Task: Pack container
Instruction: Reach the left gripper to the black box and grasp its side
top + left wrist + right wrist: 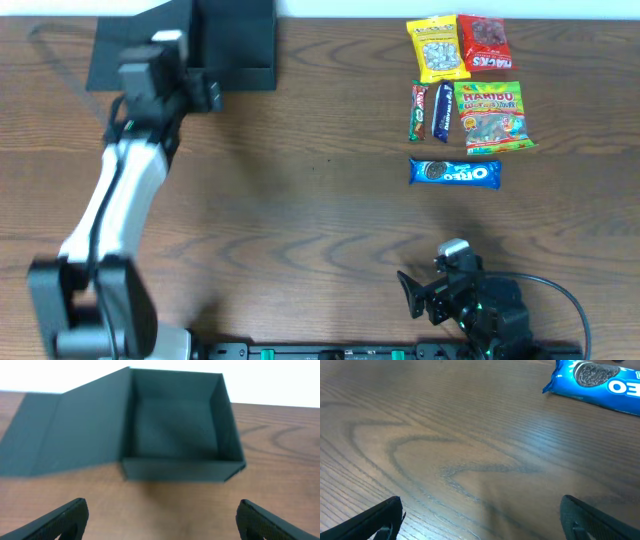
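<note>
The container (240,45) is a dark teal-black box at the back left, open, with its flap lid (125,55) lying flat to the left. In the left wrist view the container (175,435) stands empty just ahead of my left gripper (162,517), which is open and empty. In the overhead view my left gripper (200,90) is at the container's front edge. My right gripper (482,520) is open and empty over bare wood; in the overhead view it (425,290) sits near the front edge.
Snacks lie at the back right: a blue Oreo pack (455,172), also in the right wrist view (600,382), a Haribo bag (490,115), two small bars (430,110), a yellow packet (437,47) and a red packet (483,43). The table is dark wood.
</note>
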{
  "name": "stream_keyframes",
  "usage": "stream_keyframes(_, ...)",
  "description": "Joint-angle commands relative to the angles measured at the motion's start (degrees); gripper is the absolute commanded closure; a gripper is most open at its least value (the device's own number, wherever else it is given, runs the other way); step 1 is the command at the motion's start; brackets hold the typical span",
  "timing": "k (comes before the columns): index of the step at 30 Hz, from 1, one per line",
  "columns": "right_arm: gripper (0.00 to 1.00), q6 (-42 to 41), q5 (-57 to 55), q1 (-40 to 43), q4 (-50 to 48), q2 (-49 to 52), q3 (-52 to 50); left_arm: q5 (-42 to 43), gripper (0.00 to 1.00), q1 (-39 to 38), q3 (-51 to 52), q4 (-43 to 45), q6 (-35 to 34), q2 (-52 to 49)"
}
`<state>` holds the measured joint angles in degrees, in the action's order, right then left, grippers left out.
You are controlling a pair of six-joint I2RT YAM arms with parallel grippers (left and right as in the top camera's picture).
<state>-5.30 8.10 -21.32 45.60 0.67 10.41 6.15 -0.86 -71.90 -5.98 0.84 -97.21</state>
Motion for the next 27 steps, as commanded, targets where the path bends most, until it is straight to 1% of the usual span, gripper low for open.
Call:
stream_keyframes(1,0.01,1.11,0.28,-0.46,0.17,-0.35,-0.26,-4.81,0.05,-2.95,-10.16,-2.73,3.89,-8.83)
stream_keyframes(7,0.01,1.11,0.28,-0.46,0.17,-0.35,-0.26,-4.68,0.05,-5.35,-27.10,-9.77,3.87,-24.09)
stream_keyframes(9,0.01,1.11,0.28,-0.46,0.17,-0.35,-0.26,-4.68,0.05,-5.86,-31.32,-12.26,3.80,-27.91)
stream_keyframes(11,0.01,1.11,0.28,-0.46,0.17,-0.35,-0.26,-4.68,0.05,-6.08,-34.42,-15.02,2.25,-30.95)
stream_keyframes(14,0.01,1.11,0.28,-0.46,0.17,-0.35,-0.26,-4.66,0.05,-6.08,-35.74,-18.58,-1.64,-32.94)
stream_keyframes(18,0.01,1.11,0.28,-0.46,0.17,-0.35,-0.26,-4.09,0.05,-6.16,-35.76,-25.97,-4.09,-33.24)
stream_keyframes(22,0.01,1.11,0.28,-0.46,0.17,-0.35,-0.26,-0.61,0.05,-6.34,-36.02,-33.64,-4.94,-33.11)
stream_keyframes(26,0.01,1.11,0.28,-0.46,0.17,-0.35,-0.26,4.00,0.05,-6.36,-36.02,-41.07,-10.36,-32.85)
stream_keyframes(27,0.01,1.11,0.28,-0.46,0.17,-0.35,-0.26,5.20,0.05,-6.36,-36.02,-44.26,-11.80,-32.74)
